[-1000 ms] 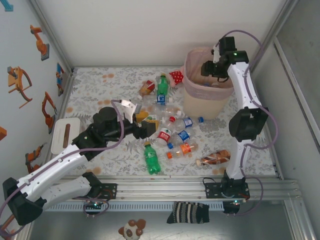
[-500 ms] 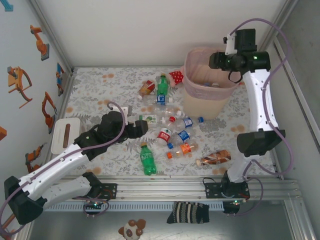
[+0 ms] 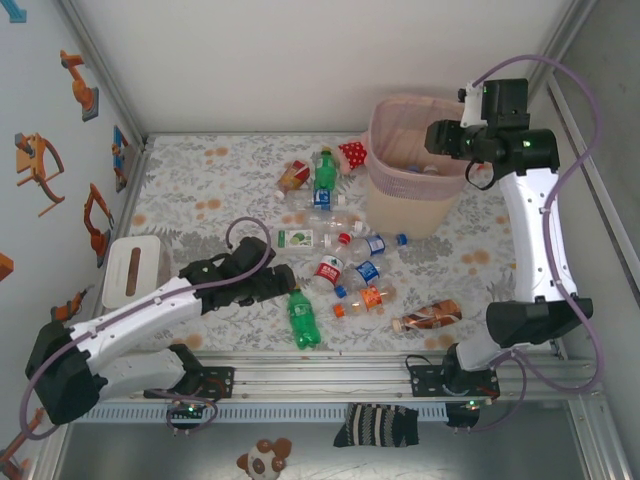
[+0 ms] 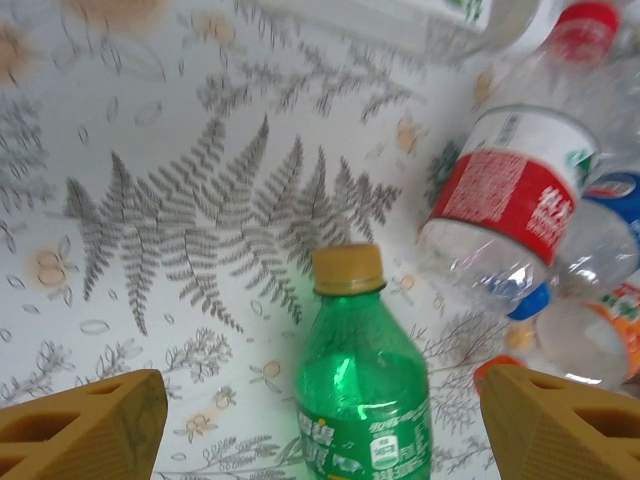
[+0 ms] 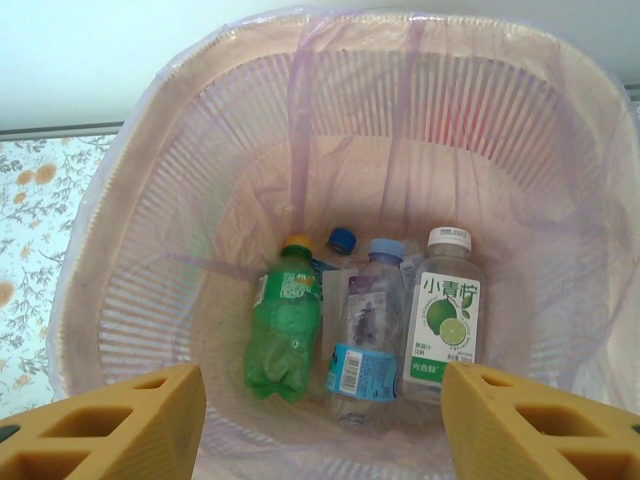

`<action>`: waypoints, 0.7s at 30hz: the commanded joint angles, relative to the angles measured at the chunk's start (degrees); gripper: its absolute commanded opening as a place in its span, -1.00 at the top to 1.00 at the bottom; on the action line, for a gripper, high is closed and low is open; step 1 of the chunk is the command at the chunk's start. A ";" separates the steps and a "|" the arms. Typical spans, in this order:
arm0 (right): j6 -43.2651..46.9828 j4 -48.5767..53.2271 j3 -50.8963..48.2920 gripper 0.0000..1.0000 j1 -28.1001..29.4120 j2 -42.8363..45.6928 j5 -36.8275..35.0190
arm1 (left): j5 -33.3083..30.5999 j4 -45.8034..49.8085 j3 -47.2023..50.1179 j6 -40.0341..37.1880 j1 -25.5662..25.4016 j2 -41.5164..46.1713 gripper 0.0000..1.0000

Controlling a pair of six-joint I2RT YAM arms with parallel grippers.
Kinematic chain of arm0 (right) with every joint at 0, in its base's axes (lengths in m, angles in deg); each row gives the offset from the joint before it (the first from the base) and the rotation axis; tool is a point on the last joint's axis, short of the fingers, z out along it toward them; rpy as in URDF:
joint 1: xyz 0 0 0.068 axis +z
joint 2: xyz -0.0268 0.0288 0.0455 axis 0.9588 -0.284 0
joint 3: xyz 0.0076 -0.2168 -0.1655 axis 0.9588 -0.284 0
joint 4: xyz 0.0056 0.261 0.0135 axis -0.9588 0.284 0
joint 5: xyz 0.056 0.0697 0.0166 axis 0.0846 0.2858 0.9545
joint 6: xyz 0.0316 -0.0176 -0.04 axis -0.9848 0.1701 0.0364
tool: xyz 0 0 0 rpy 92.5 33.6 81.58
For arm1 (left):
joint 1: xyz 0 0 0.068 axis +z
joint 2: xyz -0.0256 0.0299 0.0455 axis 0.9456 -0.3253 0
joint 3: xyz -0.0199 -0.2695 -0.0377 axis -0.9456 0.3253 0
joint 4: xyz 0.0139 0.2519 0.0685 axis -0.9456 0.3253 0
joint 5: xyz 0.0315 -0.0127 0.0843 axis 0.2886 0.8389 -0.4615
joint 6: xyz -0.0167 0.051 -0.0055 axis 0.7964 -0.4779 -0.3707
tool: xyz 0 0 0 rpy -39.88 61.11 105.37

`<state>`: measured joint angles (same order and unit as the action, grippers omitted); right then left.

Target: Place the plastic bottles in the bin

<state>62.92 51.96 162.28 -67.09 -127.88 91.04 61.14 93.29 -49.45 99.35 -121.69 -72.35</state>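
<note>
Well, my left gripper [image 4: 320,435] hangs open, its fingers [image 4: 90,425] either side of a green bottle [image 4: 362,400], not yet gripped. My right gripper [image 5: 330,430] is spread and empty above the bin [image 5: 560,130], four bottles [image 5: 440,320] lying inside below it. Roughly a dozen more litter the table [image 3: 180,180], a red-labelled bottle [image 4: 510,200] crowding the green one's right; a red dotted pouch [image 3: 352,152] sits beside the bin.

Several bottles [image 5: 284,320] lie inside the bin [image 5: 110,200] below the spread right gripper [image 5: 320,405]

Bright, even light — soft blur
</note>
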 commanded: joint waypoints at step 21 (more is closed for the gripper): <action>-0.40 -0.68 -4.31 -0.26 -0.09 5.61 0.53 | 16.71 -7.30 3.34 8.35 -10.16 -17.49 -0.84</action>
<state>62.92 51.37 158.80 -67.09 -124.07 91.06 75.30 85.66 -46.92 106.96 -130.65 -88.98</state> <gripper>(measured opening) 0.630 0.926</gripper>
